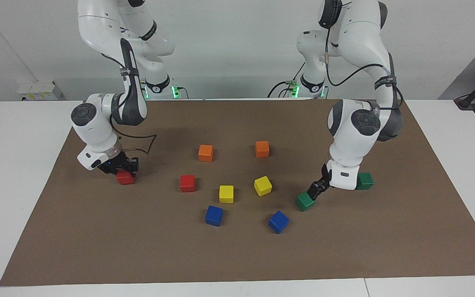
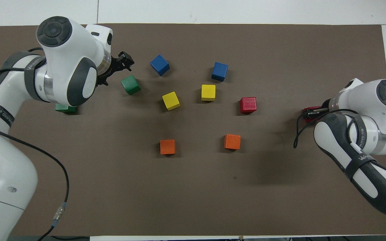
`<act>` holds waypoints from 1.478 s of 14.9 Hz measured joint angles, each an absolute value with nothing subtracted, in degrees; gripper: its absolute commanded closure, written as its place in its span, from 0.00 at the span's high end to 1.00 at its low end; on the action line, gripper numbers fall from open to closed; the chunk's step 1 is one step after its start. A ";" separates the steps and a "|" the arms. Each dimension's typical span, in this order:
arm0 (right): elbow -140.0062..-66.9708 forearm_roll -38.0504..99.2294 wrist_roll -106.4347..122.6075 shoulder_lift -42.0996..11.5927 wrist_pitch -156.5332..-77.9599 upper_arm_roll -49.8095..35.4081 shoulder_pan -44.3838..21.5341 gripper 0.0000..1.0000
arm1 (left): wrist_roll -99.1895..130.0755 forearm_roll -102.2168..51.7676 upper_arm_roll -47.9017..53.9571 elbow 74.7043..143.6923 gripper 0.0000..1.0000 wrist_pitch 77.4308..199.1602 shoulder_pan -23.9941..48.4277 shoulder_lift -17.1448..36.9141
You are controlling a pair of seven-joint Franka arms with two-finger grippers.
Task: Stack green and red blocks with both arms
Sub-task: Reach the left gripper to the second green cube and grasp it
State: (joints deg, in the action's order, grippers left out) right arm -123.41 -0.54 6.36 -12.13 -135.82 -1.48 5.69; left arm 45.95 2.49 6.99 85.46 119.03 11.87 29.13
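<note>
On the brown mat (image 1: 97, 231), right gripper (image 1: 123, 168) clamps a red block (image 1: 125, 178), left gripper (image 1: 318, 190) gapes beside a green block (image 1: 304, 201); light, slick cubes, best pinched on flat faces.

Bright, even light from above; both views sharp across the whole field; soft, short shadows lie beside each cube on the brown mat (image 1: 138, 247); broader, fainter arm shadows darken the mat; slight sheen on the white arm shells; no blur.
</note>
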 measured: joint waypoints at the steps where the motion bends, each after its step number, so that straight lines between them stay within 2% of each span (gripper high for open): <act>1: -123.44 -0.54 6.36 -12.20 -135.82 -1.48 5.69 0.00 | 46.65 3.24 6.95 84.39 1.00 119.03 12.58 30.35; 6: -123.44 -0.54 6.36 -12.54 -135.84 -1.48 5.69 0.00 | 46.85 7.53 6.89 83.33 1.00 119.43 13.73 32.36; 7: -123.44 -0.54 6.36 -12.54 -135.84 -1.48 5.69 0.70 | 46.85 8.00 6.87 83.57 1.00 119.61 13.74 32.44; 8: -123.44 -0.54 6.36 -12.54 -135.84 -1.48 5.69 1.00 | 46.84 8.09 6.83 84.07 1.00 120.17 13.74 32.50; 12: -123.45 -0.54 6.36 -12.59 -135.84 -1.48 5.69 1.00 | 46.84 8.13 6.73 88.28 1.00 125.15 13.77 32.51; 16: -122.03 -0.54 6.36 -12.48 -135.12 -1.51 5.65 1.00 | 46.85 8.13 6.77 89.34 1.00 126.58 13.95 32.49; 22: -109.12 -0.54 3.20 -10.53 -121.75 -2.19 2.21 1.00 | 46.85 8.13 6.79 91.54 1.00 128.82 14.00 32.48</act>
State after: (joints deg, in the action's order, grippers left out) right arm -109.12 -0.54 3.20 -10.53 -121.75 -2.19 2.21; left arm 46.85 8.13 6.79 91.54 128.82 14.00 32.48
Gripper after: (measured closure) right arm 0.000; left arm 0.000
